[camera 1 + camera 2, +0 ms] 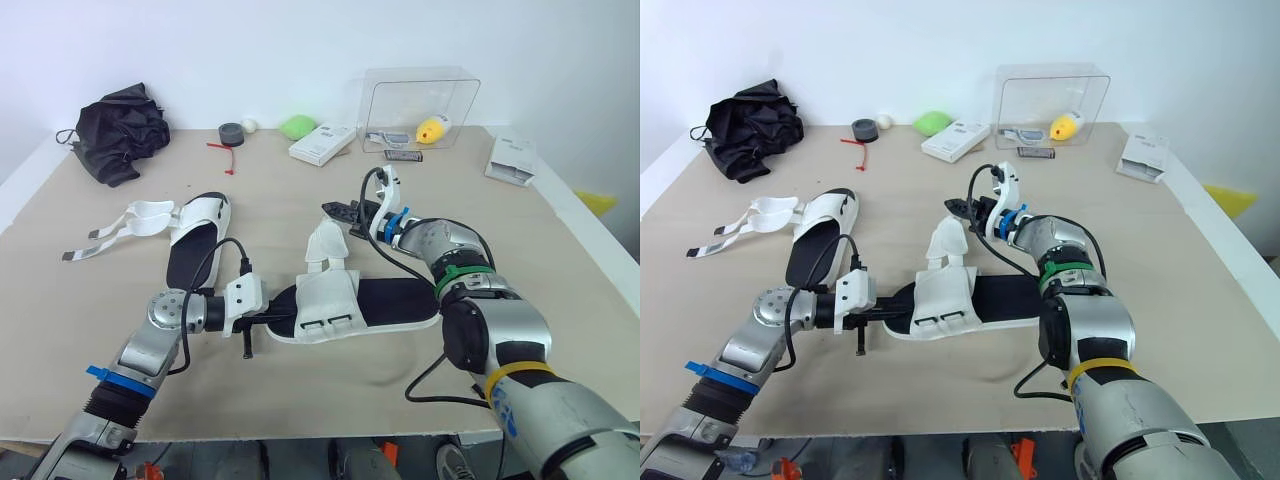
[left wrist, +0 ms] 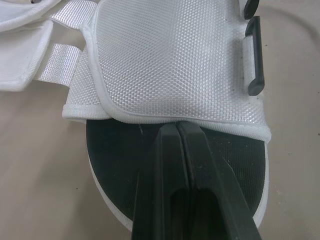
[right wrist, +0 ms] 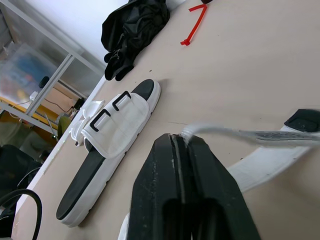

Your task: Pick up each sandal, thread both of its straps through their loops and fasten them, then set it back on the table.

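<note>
Beige table point(image 1: 580, 280) carries the near sandal point(image 1: 390, 300) midway along its front edge, where the left gripper point(image 2: 176, 128), fingers pressed together on the black footbed, seemingly pins it while the right gripper point(image 1: 333, 209) pinches a strap point(image 3: 240, 133) taut for threading.

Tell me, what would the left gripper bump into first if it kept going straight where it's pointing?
The white upper of the near sandal. The left gripper rests, shut, on the black insole, its tips right at that upper's edge.
</note>
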Controlling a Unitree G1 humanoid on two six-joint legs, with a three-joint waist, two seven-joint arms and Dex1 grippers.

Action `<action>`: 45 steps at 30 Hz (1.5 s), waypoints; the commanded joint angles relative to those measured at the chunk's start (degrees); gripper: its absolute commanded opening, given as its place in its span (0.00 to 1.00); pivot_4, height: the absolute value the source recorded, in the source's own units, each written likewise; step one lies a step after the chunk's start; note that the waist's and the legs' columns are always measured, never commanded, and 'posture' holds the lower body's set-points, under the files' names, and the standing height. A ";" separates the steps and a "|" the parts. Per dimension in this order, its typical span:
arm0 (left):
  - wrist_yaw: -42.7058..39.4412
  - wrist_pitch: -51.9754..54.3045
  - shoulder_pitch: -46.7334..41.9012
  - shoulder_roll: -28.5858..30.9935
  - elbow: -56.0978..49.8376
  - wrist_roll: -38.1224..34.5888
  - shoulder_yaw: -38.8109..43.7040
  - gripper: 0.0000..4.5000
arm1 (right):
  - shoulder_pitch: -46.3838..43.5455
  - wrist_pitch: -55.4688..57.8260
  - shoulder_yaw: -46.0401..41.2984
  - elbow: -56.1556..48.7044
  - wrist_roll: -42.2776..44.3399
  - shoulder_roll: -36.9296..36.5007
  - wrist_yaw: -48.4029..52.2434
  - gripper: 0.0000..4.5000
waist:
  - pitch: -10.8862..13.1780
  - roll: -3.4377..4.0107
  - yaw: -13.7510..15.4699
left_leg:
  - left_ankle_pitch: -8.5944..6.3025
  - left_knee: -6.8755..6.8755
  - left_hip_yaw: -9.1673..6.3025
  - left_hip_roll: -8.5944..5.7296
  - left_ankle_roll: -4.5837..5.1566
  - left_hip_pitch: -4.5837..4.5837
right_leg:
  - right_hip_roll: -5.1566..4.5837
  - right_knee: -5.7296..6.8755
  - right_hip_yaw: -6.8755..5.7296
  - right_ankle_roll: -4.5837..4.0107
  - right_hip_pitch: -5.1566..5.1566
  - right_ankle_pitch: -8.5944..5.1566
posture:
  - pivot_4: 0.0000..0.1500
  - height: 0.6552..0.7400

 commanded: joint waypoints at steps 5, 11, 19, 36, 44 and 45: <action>-1.18 3.47 2.33 0.51 1.95 3.30 -4.09 0.00 | 7.83 -7.11 10.76 -23.34 -5.57 -0.31 8.71 0.02 | 0.00 0.01 0.10 | -0.01 -0.01 -0.01 0.00 0.01 -0.07 | -0.02 -0.08 -0.02 0.02 -0.02 0.00 | 1.00 1.00; -1.44 3.78 2.31 0.48 1.83 3.26 -4.06 0.00 | 26.41 -30.87 24.20 -58.85 -18.42 -7.93 10.33 0.02 | 0.01 0.07 0.30 | -0.15 -0.04 -0.14 0.01 -0.12 -0.22 | -0.03 -0.18 -0.17 0.10 -0.06 -0.15 | 1.00 1.00; -2.09 3.51 1.97 0.43 2.49 3.24 -4.08 0.00 | 30.54 -72.00 24.00 -63.64 -35.63 -17.63 -1.48 0.02 | 0.02 0.00 0.15 | -0.15 -0.01 -0.07 -0.02 -0.13 -0.07 | 0.00 -0.26 -0.14 0.08 0.06 -0.12 | 1.00 1.00; -3.21 3.00 1.14 -0.14 3.96 3.28 -4.81 0.00 | 42.72 -103.89 20.89 -56.77 -56.56 -25.06 -21.46 0.02 | 0.09 -0.18 0.18 | -0.19 -0.04 0.16 -0.07 -0.07 0.40 | -0.05 -0.51 0.45 -0.03 0.40 -0.05 | 1.00 1.00; -3.32 2.56 0.21 -0.53 4.96 3.26 -5.13 0.00 | 43.20 -95.02 26.21 -59.86 -47.21 -29.36 -17.26 0.58 | 0.10 -0.20 0.17 | -0.21 -0.06 0.48 0.00 -0.04 0.74 | -0.09 -0.55 0.65 -0.02 0.80 -0.13 | 1.00 1.00; -3.23 2.41 0.21 -0.62 5.08 3.36 -5.13 0.00 | 43.40 -94.90 26.90 -60.41 -47.04 -30.08 -16.58 0.70 | 0.09 -0.19 0.17 | -0.22 -0.06 0.51 0.00 -0.02 0.75 | -0.10 -0.55 0.69 -0.02 0.79 -0.13 | 1.00 1.00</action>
